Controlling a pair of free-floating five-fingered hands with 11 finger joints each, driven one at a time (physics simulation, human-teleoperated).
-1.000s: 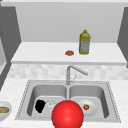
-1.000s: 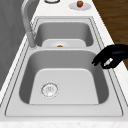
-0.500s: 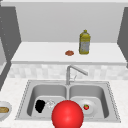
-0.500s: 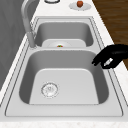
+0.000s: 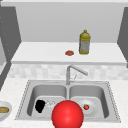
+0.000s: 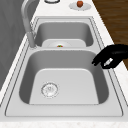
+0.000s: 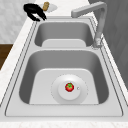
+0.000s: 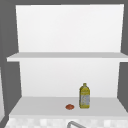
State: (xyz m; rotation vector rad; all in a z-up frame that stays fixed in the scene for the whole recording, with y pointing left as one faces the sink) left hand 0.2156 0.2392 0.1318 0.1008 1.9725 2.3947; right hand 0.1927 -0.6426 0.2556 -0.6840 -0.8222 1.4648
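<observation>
The left hand is seen at the lower left of the front view, over the left basin of the sink. In the left side view it is placed at the right edge of the frame, just above the front rim of that basin. Its fingers are curled downward toward the thumb and nothing is held between them; whether the rim is touched cannot be told. The basin under the hand is bare, with the drain on its floor well apart from the hand. In the right basin a white plate is laid, and a small tomato is set upright in its middle. At the far lower left of the front view a bowl with a piece of bread is placed on the counter, near the hand. A big red ball is shown at the lower middle. The faucet is turned toward the right basin. On the shelf behind, a yellow bottle is stood beside a small reddish thing. As things lie, nothing is grasped yet.
</observation>
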